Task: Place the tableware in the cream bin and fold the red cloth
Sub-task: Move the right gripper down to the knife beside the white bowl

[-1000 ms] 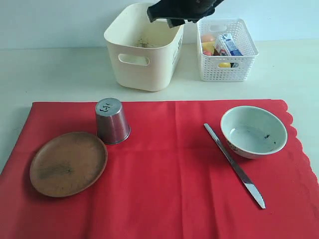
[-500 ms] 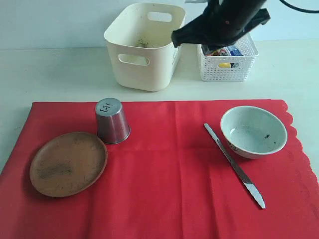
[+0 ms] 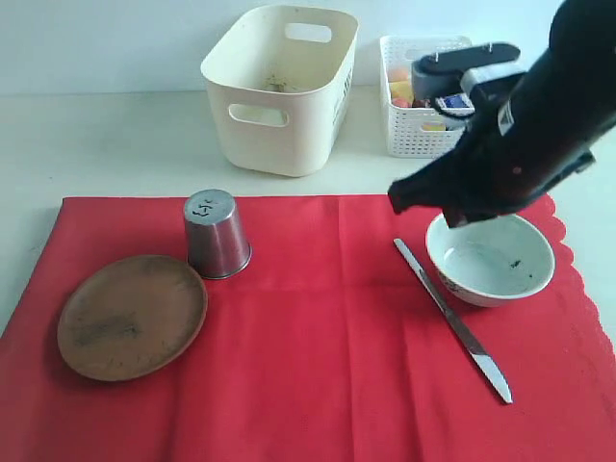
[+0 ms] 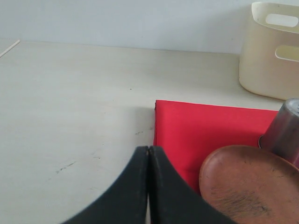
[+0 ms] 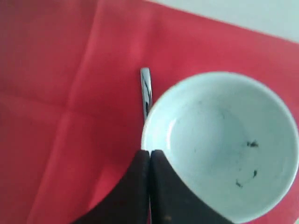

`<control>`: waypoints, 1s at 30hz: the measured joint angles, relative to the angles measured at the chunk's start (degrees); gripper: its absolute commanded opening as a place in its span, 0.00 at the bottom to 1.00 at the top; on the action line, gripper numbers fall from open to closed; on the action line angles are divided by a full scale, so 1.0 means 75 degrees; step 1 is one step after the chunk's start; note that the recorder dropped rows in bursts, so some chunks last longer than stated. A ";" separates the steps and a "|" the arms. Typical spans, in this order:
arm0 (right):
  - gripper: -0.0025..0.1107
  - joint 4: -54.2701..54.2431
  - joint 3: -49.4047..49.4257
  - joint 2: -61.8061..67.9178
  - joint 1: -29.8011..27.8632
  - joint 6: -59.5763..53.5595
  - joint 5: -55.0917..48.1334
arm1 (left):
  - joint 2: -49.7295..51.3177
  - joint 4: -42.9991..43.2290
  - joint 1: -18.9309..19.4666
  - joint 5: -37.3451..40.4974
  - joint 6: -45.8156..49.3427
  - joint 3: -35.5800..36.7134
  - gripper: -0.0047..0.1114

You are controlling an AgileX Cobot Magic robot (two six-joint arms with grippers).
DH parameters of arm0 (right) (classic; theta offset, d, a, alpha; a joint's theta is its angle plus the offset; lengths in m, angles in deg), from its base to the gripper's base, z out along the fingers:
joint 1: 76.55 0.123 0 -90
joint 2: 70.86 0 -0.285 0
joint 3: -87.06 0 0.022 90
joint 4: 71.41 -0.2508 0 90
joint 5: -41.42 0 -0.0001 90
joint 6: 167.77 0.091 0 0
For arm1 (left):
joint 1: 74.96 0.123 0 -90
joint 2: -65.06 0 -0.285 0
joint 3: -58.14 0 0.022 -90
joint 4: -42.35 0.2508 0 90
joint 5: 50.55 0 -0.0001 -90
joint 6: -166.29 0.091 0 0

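Cloth: red cloth [image 3: 318, 337] lay spread flat on the table [image 3: 115, 144], scalloped edge at the right of the exterior view.
Plate: brown wooden plate [image 3: 132, 316] sat on the cloth's left part, just beside the cup.
Cup: steel cup [image 3: 217, 234] stood upside down on the cloth.
Bowl: pale bowl [image 3: 491, 255] stood upright on the cloth's right part, dark specks inside.
Knife: steel knife [image 3: 452, 320] lay on the cloth just left of the bowl.
Bin: cream bin [image 3: 279, 91] stood behind the cloth, beside a white mesh basket [image 3: 423, 135].
Right gripper [image 5: 149, 153]: jaws pressed together, empty, hung over the bowl's rim.
Left gripper [image 4: 148, 149]: jaws together, empty, over bare table near the cloth's corner.
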 measured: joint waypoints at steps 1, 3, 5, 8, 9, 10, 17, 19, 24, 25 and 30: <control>0.02 -0.0046 0.0173 -0.0015 0.0000 0.0000 0.0062 | 0.0000 0.0000 0.0000 0.0000 0.0000 0.0000 0.05; 0.02 -0.0118 0.0576 -0.0015 0.0000 0.0000 0.0205 | 0.0000 0.0000 0.0000 0.0000 0.0000 0.0000 0.05; 0.02 -0.0294 0.0870 -0.0015 0.0000 0.0000 0.0257 | 0.0000 0.0000 0.0000 0.0000 0.0000 0.0000 0.05; 0.02 -0.0650 0.1240 -0.0015 0.0061 -0.0234 0.0420 | 0.0000 0.0000 0.0000 0.0000 0.0000 0.0000 0.05; 0.02 -0.0760 0.1350 -0.0015 0.0138 -0.0360 0.0505 | 0.0000 0.0000 0.0000 0.0000 0.0000 0.0000 0.05; 0.02 -0.0888 0.1447 -0.0015 0.0239 -0.0443 0.0620 | 0.0000 0.0000 0.0000 0.0000 0.0000 0.0000 0.05; 0.06 -0.1099 0.1746 0.0051 0.0626 -0.0463 0.1316 | 0.0000 0.0000 0.0000 0.0000 0.0000 0.0000 0.05; 0.10 -0.0955 0.1746 0.0221 0.0626 -0.0228 0.1391 | 0.0000 0.0000 0.0000 0.0000 0.0000 0.0000 0.05; 0.23 -0.0249 0.1762 0.0696 0.0626 0.0780 0.1406 | 0.0000 0.0000 0.0000 0.0000 0.0000 0.0000 0.05; 0.26 -0.0063 0.1762 0.0784 0.0626 0.0963 0.1406 | 0.0000 0.0000 0.0000 0.0000 0.0000 0.0000 0.05; 0.39 0.0957 0.1773 0.1108 0.0626 0.2049 0.1443 | 0.0000 0.0000 0.0000 0.0000 0.0000 0.0000 0.05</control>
